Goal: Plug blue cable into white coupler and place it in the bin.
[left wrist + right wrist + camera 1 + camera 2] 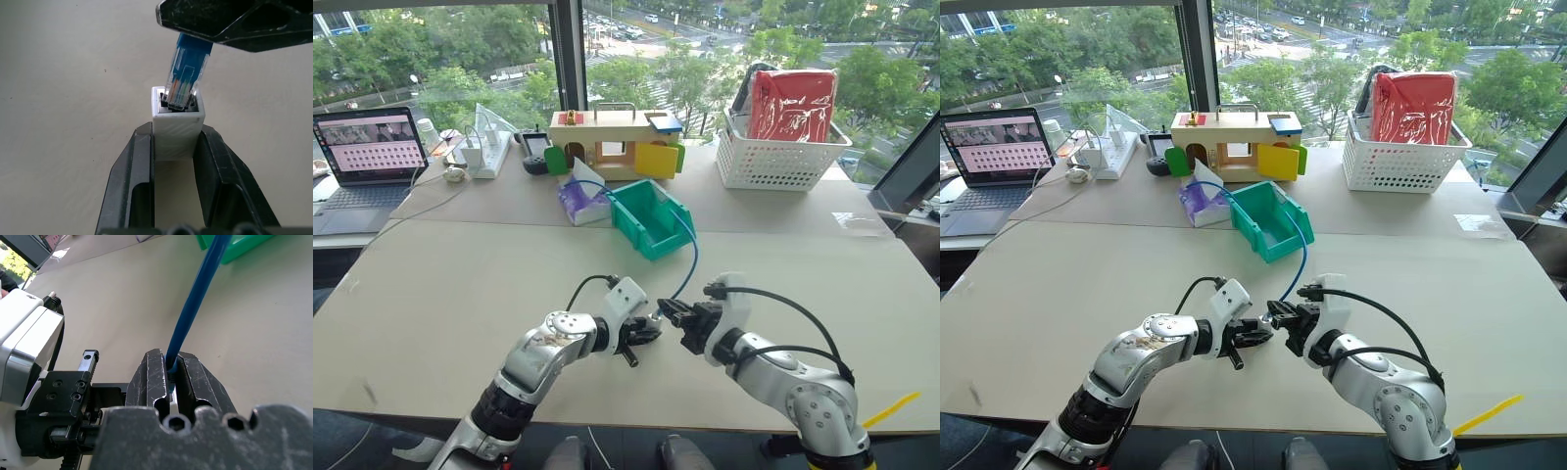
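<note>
- Here, the left gripper (177, 147) is clenched on the white coupler (177, 131), its two black fingers (131, 181) pressed against the block's opposite sides, with the dark socket facing away from the wrist.
- The right gripper (169, 369) is clamped on the blue cable (195, 303) just behind its clear plug (185, 78), the cable pinched between the two scratched black fingers (151, 377).
- The plug's tip sits at the mouth of the coupler's socket, slightly tilted; whether it is fully seated cannot be told.
- Both grippers meet nose to nose above the table (431, 294), on the near side of the bin (651, 220) and well apart from it.
- From the right gripper the blue cable arcs up and away over the table to the bin, crossing its near rim and running on past it towards the purple tissue pack (582, 201) beside the bin.
- The bin sits on the table with its inside in view.
- Behind the bin stands a wooden toy house (612, 142); to its right, further back, a white lattice basket (773, 157) holding a red bag.
- Far to the bin's left, a laptop (367, 152) stands open.
</note>
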### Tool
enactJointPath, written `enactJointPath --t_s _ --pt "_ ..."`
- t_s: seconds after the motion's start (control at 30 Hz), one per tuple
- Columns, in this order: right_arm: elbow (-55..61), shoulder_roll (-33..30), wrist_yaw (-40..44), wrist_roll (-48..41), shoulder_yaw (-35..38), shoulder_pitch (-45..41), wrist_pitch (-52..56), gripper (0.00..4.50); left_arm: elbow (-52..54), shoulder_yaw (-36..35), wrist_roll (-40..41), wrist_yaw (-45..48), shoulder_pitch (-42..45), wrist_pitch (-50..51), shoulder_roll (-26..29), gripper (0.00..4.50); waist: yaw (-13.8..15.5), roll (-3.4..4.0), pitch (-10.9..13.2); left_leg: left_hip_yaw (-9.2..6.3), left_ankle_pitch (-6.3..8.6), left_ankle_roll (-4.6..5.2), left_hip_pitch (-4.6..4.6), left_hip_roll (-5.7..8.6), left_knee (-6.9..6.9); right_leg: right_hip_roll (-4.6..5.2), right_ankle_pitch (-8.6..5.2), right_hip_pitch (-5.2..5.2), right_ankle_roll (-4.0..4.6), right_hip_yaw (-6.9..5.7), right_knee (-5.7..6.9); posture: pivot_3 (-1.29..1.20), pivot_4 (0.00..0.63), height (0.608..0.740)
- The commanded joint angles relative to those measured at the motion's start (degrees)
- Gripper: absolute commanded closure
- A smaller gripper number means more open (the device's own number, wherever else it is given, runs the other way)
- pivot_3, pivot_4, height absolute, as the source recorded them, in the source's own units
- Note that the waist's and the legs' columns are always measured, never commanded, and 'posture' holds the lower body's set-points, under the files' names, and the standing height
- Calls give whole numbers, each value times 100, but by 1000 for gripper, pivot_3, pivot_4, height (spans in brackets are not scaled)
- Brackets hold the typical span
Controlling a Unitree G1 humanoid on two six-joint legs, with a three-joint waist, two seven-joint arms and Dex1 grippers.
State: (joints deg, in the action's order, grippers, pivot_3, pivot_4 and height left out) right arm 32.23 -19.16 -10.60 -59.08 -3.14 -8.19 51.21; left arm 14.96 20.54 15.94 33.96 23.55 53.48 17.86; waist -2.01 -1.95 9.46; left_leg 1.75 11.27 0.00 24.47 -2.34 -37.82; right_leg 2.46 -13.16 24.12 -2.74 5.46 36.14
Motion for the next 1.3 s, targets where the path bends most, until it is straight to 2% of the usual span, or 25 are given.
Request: enactJointPath --t_s 0.03,0.43,0.6,0.77,1.03,1.3 --pt "81 -101 112 110 6 -49 219 4500 -140 111 -35 -24 -33 -15 -48 3870 1 0 -3 0 0 0 -1 0 0 0 0 -1 0 0 0 0 150 739" --pt "-21 -494 423 733 -532 -474 1065 4500 4 229 -74 -16 347 265 96 3870 16 0 -32 -2 0 0 -7 5 0 2 0 -7 -1 2 0 0 150 739" --pt "-99 -462 604 951 -706 -542 1303 4500 160 158 -81 -191 386 521 75 3870 -17 -7 -54 -3 0 0 -9 2 1 0 0 -6 -1 1 0 0 150 739" --pt "-188 -291 699 903 -530 -388 1501 4500 304 111 -111 -400 425 700 48 3870 -38 -22 -74 -3 0 0 -11 1 2 -1 -1 -7 -1 1 1 0 150 739" --pt "-383 -553 1099 1233 -483 -131 1522 4500 501 7 -22 -617 275 927 -38 3870 -35 -31 -94 -3 1 0 -11 0 4 -2 -2 -6 -1 1 -1 0 150 739" --pt "-786 -497 1506 1431 -378 66 1493 4500 460 -37 0 -705 210 907 -137 3870 -15 -39 -121 -3 1 0 -13 2 5 0 -4 -10 -2 0 -5 0 150 739"
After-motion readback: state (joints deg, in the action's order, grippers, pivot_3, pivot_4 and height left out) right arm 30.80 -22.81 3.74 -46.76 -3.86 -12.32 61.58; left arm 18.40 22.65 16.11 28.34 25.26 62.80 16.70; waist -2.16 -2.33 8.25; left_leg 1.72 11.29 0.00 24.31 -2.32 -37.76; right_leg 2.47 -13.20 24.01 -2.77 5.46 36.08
